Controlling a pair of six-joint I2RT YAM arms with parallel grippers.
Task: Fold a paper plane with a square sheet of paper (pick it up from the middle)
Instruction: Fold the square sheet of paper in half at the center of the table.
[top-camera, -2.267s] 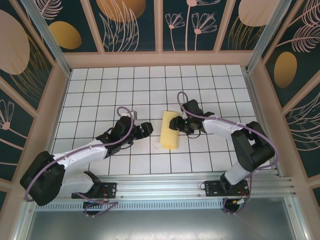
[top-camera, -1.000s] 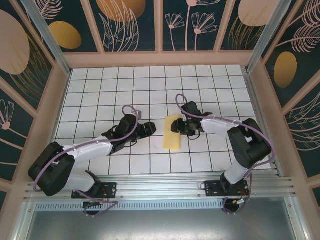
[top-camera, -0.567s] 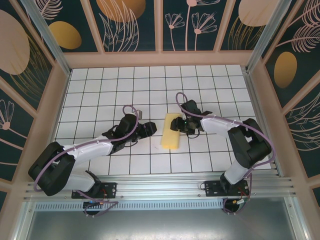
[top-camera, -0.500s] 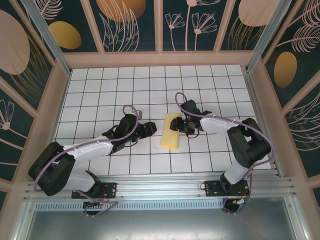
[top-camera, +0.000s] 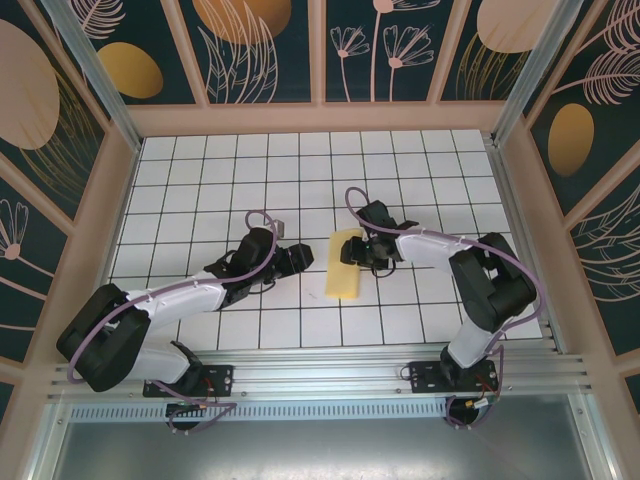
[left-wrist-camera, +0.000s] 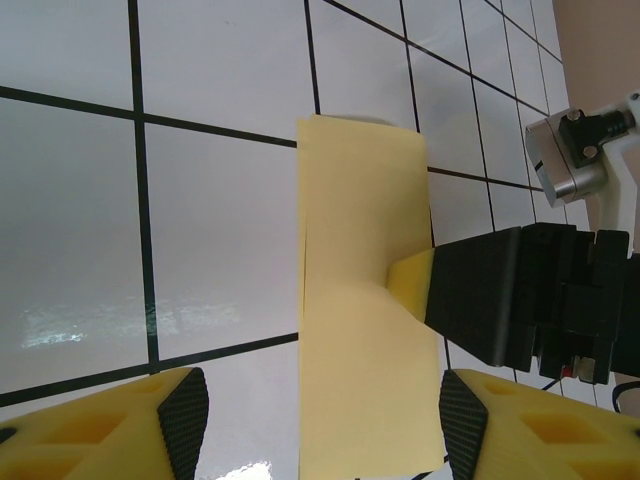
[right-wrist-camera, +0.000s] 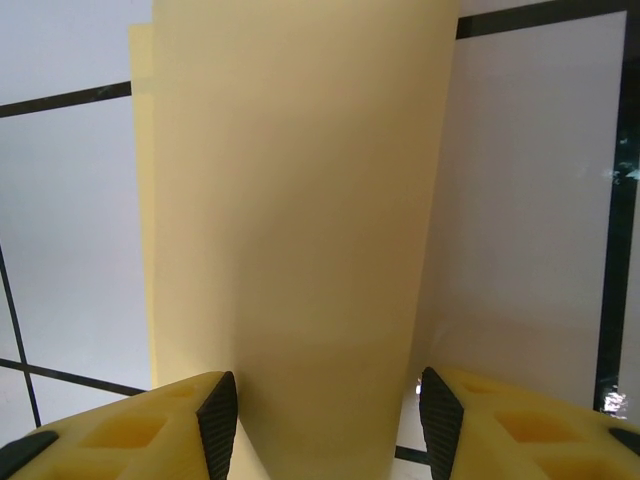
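The paper (top-camera: 341, 266) lies folded in half on the worktop (top-camera: 200, 180); nose and wing folds remain. The right claw (top-camera: 353, 254), open, seemingly presses it; the left claw (top-camera: 300, 258) hovers open beside it.

Square sheet of paper (left-wrist-camera: 365, 300): thin, smooth, totally matt. Super glossy white tiled table (left-wrist-camera: 220, 60), glare and all. Matt yellow plastic on the left gripper (left-wrist-camera: 318, 405) fingers (left-wrist-camera: 100, 425), black rubbery-looking tips. Brushed metal rail (top-camera: 330, 365).

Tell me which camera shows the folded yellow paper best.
Left wrist: the folded yellow paper is close, with its far end, long edges and layered left edge clear. Top external shows the paper whole but small. Right wrist shows the paper very close and cropped.
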